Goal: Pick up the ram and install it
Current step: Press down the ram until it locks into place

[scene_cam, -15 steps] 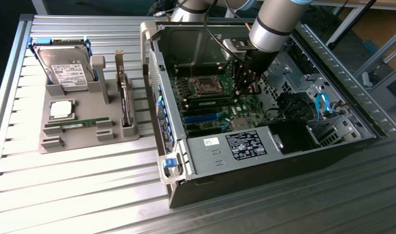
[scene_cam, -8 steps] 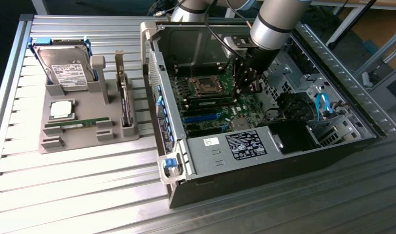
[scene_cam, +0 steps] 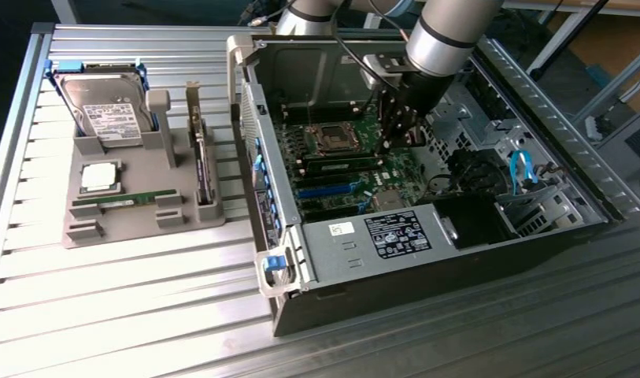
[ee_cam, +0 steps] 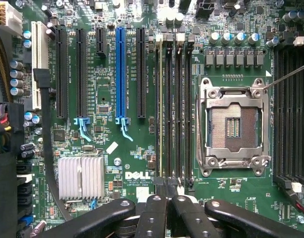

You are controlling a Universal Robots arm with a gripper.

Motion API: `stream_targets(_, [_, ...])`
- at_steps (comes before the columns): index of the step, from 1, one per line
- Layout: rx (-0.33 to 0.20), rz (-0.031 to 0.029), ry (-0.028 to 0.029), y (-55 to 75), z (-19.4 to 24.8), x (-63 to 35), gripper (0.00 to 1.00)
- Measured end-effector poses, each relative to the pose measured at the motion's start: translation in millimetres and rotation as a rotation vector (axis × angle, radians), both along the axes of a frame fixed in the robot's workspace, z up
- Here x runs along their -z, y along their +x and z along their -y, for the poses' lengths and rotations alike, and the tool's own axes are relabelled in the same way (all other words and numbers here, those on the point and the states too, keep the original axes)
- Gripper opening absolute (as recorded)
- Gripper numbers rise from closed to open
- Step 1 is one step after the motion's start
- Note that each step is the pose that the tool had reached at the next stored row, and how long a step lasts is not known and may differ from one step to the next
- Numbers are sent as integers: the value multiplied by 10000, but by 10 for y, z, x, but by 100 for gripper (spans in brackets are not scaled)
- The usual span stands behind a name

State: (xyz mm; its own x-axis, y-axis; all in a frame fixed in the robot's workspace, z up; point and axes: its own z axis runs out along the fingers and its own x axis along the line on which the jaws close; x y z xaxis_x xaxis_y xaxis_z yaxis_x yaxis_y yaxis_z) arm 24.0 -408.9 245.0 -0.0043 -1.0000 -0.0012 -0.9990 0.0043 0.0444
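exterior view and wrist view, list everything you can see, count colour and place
computer case: one, black and grey, open on its side at the exterior view's right
motherboard: one, green, inside the case
processor socket: one, silver frame, empty, on the motherboard
memory slots: a row, black, beside the socket
blue expansion slot: one, blue, among black slots
heatsink: one, silver, finned, on the motherboard
parts holder: one, grey, on the table at the exterior view's left
hard drive: one, silver, standing in the holder
processor chip: one, silver, square, on the holder
ram: two, green, one lying in the holder, one standing in a memory slot
table: one, ribbed aluminium
arm: one, silver, reaching into the case
tool: one, black, shut, over the memory slots
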Motion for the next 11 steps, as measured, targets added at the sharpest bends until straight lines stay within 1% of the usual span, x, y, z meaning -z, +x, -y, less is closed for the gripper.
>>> stream_targets(6, [-1, 0, 0, -4, 0, 0, 10])
stream_targets(8, [0, -1, -1, -29, 0, -1, 10])
stream_targets(11, [0, 6, 0, -109, 0, 0, 10])
